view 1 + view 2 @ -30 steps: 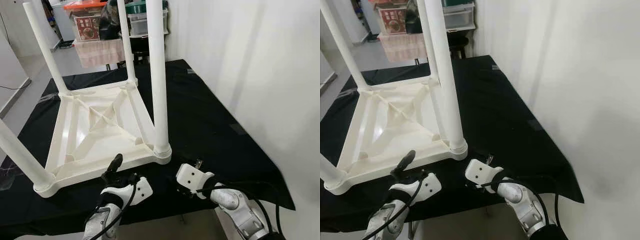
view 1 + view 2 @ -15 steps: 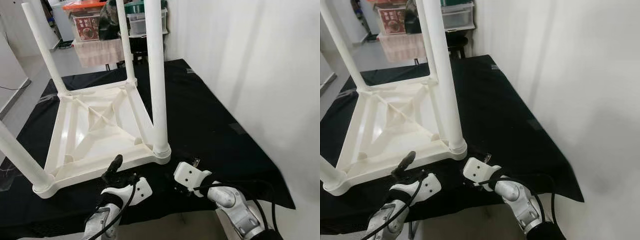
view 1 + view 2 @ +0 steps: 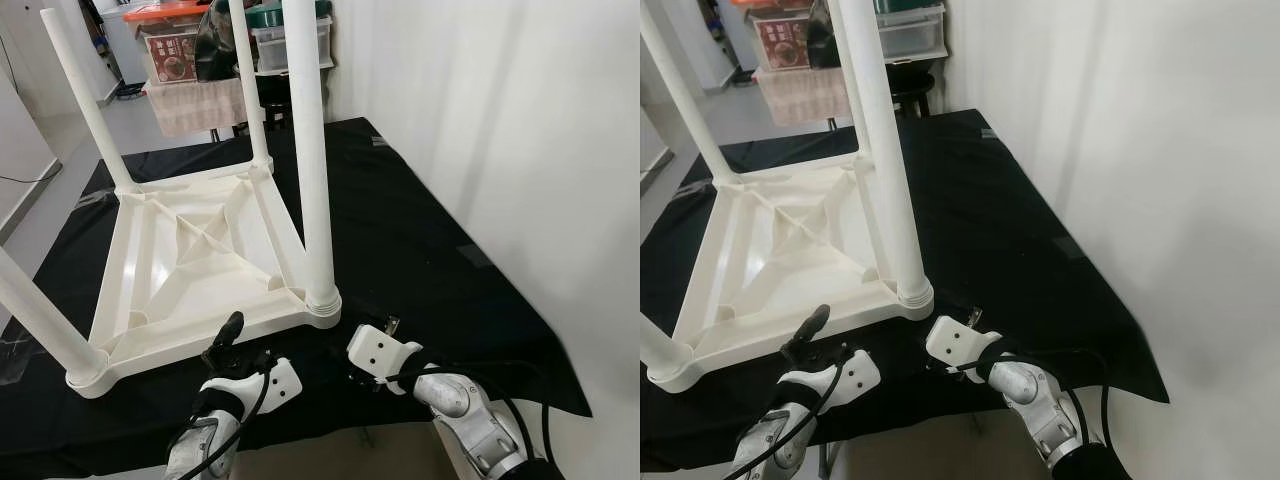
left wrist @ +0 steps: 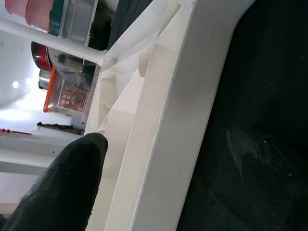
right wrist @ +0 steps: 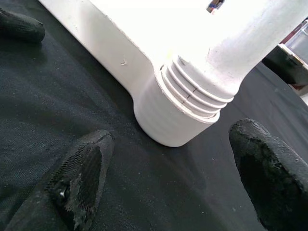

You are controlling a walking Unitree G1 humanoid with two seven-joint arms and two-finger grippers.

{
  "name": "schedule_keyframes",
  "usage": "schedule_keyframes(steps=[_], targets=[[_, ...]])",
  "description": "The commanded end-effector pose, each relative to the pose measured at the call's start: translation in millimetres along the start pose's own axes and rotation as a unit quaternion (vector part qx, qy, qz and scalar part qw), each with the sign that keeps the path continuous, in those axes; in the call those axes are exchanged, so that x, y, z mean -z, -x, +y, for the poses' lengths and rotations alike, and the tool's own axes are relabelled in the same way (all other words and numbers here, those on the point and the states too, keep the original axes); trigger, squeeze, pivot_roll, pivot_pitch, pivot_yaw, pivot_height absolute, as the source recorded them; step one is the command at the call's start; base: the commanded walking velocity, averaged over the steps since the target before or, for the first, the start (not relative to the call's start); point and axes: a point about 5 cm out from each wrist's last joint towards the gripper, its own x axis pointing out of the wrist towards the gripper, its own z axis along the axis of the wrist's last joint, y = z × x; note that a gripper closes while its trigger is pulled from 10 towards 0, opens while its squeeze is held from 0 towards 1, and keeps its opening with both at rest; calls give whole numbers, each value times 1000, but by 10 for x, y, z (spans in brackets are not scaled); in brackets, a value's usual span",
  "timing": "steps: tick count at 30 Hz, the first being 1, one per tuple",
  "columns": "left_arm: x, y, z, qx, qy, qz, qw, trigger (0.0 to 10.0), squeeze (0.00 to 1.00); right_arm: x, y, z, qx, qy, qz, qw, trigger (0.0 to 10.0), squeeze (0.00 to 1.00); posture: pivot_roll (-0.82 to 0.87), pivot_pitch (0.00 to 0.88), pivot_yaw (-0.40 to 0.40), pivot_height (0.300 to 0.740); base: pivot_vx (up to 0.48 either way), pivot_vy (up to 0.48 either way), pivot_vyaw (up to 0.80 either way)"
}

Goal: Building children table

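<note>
A white plastic children's table (image 3: 190, 250) lies upside down on a black cloth (image 3: 420, 240), with its legs pointing up. The near right leg (image 3: 310, 150) stands in its threaded corner socket (image 5: 187, 96). My right gripper (image 5: 171, 144) rests low on the cloth just in front of that socket. It is open, with one fingertip (image 5: 82, 163) on each side and nothing between them. My left gripper (image 3: 240, 350) is at the table's front rim (image 4: 173, 125), open, with one black finger (image 4: 72, 178) raised over the rim.
A white wall (image 3: 500, 120) runs close along the right side. Storage boxes (image 3: 170, 40) and a cloth-draped stand (image 3: 200, 100) sit behind the far edge. The cloth's front edge (image 3: 330, 425) is just under my wrists. Bare cloth lies to the right of the table.
</note>
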Motion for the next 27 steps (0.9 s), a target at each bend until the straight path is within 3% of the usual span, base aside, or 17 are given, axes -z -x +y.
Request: schedule_keyframes(steps=[1, 27], targets=[[98, 7, 6, 4, -9, 11, 1000, 10000, 0, 22, -36, 99, -19, 3, 10, 1000, 10000, 0, -48, 0, 43, 740, 0, 0, 0], [136, 74, 43, 2, -9, 7, 1000, 10000, 0, -36, -34, 161, -18, 6, -1, 1000, 10000, 0, -104, 0, 60, 740, 0, 0, 0]])
